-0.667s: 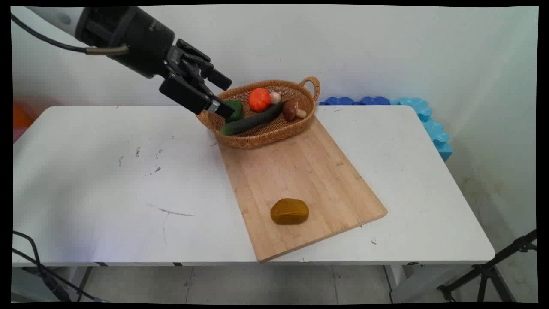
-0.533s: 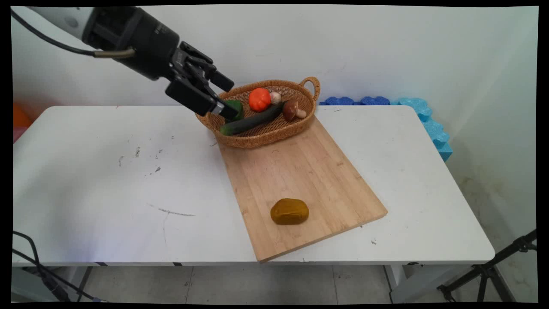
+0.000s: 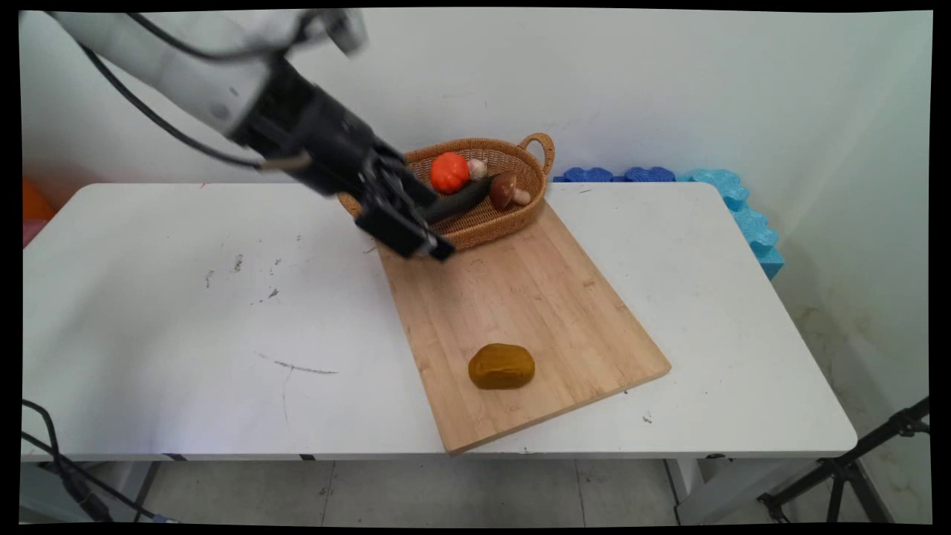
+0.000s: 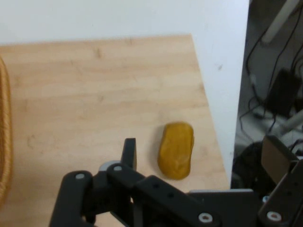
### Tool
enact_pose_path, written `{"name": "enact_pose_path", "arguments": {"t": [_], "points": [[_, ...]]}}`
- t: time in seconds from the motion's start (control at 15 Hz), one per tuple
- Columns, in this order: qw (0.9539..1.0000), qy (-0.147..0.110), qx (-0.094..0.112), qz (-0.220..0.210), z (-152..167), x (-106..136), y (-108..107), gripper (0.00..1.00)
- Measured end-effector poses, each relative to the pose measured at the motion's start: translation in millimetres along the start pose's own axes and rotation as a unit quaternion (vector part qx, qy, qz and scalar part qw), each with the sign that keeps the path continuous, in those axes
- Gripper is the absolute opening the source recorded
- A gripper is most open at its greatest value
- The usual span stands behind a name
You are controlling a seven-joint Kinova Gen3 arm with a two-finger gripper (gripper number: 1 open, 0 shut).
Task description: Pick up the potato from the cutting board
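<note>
My black gripper [image 3: 432,227] hangs over the front left rim of a wicker basket [image 3: 513,215], above the far end of a wooden cutting board [image 3: 535,297]. It is open and holds nothing. The basket holds an orange tomato [image 3: 449,172], a dark green cucumber [image 3: 466,199], a brown mushroom [image 3: 507,190] and a garlic bulb [image 3: 478,168]; the arm covers the basket's left part. A brown potato [image 3: 501,365] lies on the board's near end. In the hand view the gripper [image 4: 201,146] looks down on the board [image 4: 85,94], the potato [image 4: 176,150] and a strip of basket [image 4: 4,142].
Blue foam blocks [image 3: 735,200] lie along the wall past the table's far right corner. A black tripod [image 3: 854,468] stands on the floor at the lower right. Cables hang below the table's left front edge [image 3: 52,446]. The white table [image 3: 186,319] has scuff marks on its left half.
The arm has swung down and to the right, from above the basket's left rim to its front edge over the board. The green vegetable seen earlier is now behind the gripper.
</note>
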Motion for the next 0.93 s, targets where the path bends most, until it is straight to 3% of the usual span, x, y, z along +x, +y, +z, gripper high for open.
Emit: {"name": "enact_pose_path", "arguments": {"t": [0.47,0.93], "points": [[0.9969,-0.072,0.028,-0.012,89.8,-9.8,11.2,1.00],[0.9929,-0.111,0.040,-0.015,153.4,-17.7,13.0,1.00]]}}
